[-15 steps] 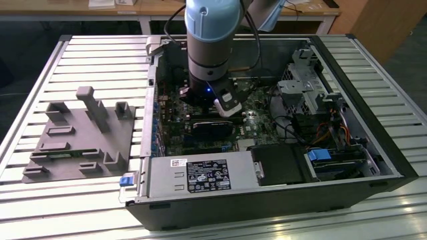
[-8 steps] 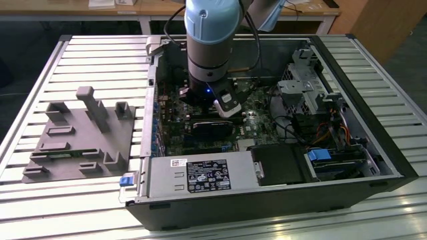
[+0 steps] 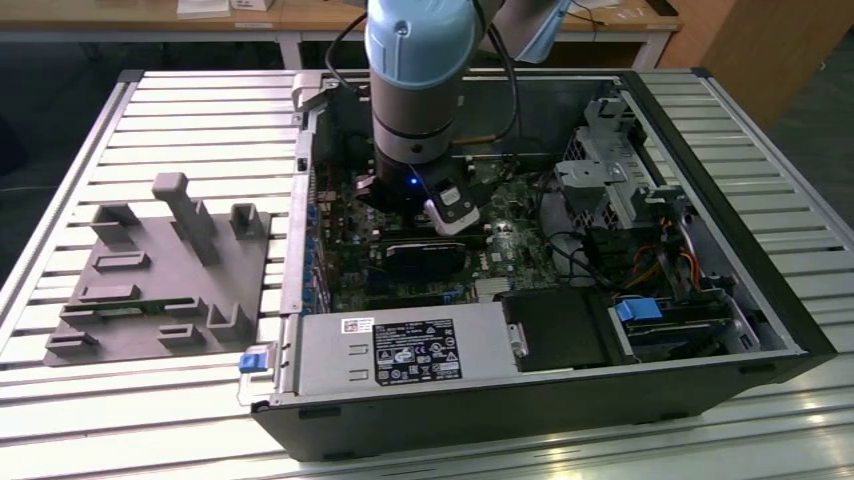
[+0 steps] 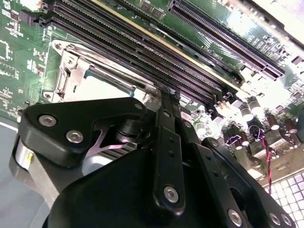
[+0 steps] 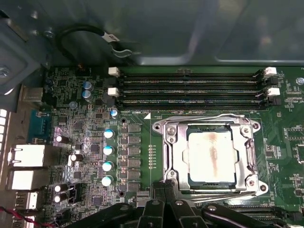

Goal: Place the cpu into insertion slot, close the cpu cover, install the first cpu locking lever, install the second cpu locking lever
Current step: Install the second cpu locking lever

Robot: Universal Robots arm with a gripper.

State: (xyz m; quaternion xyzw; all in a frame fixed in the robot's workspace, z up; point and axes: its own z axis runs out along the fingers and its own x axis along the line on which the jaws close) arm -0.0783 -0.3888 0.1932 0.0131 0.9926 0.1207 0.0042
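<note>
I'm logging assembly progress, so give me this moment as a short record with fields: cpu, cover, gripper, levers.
cpu: seated in the insertion slot, silver face up
cpu cover: closed flat, framing the chip
gripper: fingers together, tips at the socket's edge, holding nothing that shows
levers: thin wire levers lie along the cover's edges; whether they are latched cannot be told
setting: motherboard inside the open computer case

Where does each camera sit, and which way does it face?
Exterior view: off the arm, above, looking down into the open computer case; the arm shows.
First wrist view: on the wrist, facing the cpu under the cpu cover; gripper tips at the edge.
Second wrist view: low behind the closed fingers.
Both wrist views share the cpu.
</note>
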